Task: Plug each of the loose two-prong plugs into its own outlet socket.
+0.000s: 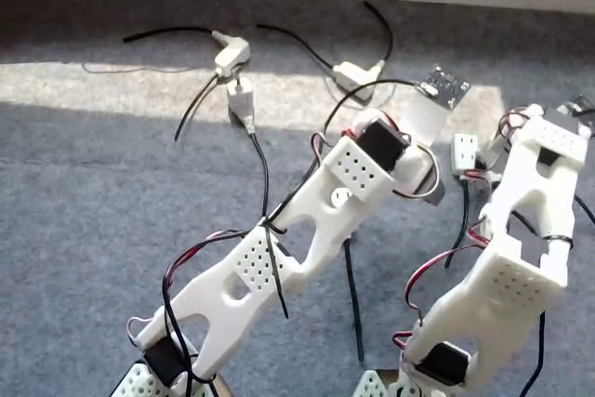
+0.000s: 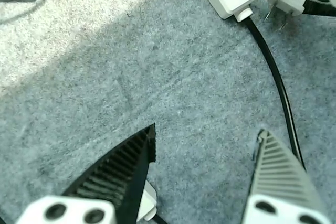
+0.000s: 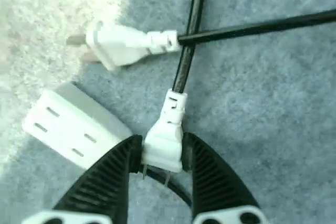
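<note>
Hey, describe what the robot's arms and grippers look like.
Left arm and right arm are white plastic with perforated panels, black motors and red, black and white wires. Left gripper and right gripper have dark, ribbed, pointed fingers on white bases.

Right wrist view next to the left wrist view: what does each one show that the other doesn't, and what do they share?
The right wrist view has a loose plug lying on the carpet. The left wrist view has the left hand, open over bare carpet. Both show the right hand shut on a white plug, near the white outlet socket.
</note>
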You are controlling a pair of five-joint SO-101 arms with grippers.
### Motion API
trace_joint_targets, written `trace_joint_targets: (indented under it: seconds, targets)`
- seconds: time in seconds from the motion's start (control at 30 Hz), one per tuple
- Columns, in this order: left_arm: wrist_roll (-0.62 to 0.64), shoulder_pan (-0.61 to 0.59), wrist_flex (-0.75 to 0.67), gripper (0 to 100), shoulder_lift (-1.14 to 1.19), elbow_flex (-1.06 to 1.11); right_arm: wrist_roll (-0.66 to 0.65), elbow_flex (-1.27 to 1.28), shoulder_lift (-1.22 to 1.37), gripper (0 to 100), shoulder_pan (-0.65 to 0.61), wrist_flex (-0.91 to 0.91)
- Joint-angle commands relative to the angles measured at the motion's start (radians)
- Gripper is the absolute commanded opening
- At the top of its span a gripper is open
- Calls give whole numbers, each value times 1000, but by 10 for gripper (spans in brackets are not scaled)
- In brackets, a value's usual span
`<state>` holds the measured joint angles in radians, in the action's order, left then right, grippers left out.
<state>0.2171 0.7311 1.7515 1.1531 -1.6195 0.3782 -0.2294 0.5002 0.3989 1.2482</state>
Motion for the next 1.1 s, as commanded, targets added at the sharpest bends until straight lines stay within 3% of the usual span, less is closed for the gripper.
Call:
trace_joint_targets:
  seconds: [0.0, 0.23, 0.43, 0.63, 1.07]
  targets:
    - [0, -42, 8, 301, -12, -44, -64, -91, -127, 8, -125, 125]
    - [2, -150, 15, 301, -18, -44, -190, -96, -191, 8, -380, 200]
    - [-9, -272, 15, 301, -15, -44, -206, -77, -193, 8, -530, 199]
    - [-155, -340, 15, 301, 10, -42, -212, 7, -193, 8, -674, 191]
    - [-155, -572, -11, 301, 99, -44, -212, 105, -193, 8, -659, 150]
